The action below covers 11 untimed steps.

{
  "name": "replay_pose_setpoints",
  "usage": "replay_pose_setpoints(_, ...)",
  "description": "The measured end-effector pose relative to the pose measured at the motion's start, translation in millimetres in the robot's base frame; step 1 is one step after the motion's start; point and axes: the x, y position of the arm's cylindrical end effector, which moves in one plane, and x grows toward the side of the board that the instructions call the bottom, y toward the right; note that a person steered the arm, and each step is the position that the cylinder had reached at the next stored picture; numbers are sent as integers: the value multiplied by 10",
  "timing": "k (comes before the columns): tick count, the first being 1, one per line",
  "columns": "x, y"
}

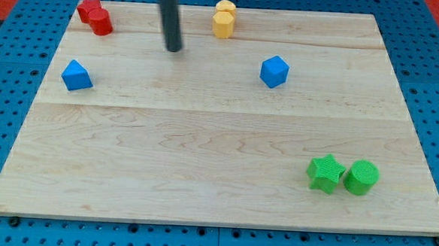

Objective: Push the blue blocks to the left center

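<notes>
A blue block (77, 75) with a peaked top sits near the board's left edge, above mid-height. A blue cube (274, 71) sits right of centre in the upper half. My dark rod comes down from the view's top and my tip (174, 48) rests on the board in the upper part. The tip is well to the right of and above the left blue block, and well to the left of the blue cube. It touches no block.
Two red blocks (95, 16) sit together at the top left corner. Two yellow blocks (223, 19) sit at the top edge, right of my tip. A green star (325, 173) and a green cylinder (361, 177) sit at the bottom right. The wooden board (202, 160) lies on a blue pegboard.
</notes>
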Motion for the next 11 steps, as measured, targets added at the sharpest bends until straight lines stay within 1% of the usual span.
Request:
replay_pose_setpoints(2, 43, 1370)
replay_pose_setpoints(3, 459, 1618)
replay_pose_setpoints(4, 845, 1439)
replay_pose_setpoints(5, 1071, 1505)
replay_pose_setpoints(6, 1458, 1543)
replay_pose_setpoints(7, 1393, 998)
replay_pose_setpoints(8, 1013, 999)
replay_pose_setpoints(9, 803, 1066)
replay_pose_setpoints(10, 650, 885)
replay_pose_setpoints(11, 650, 221)
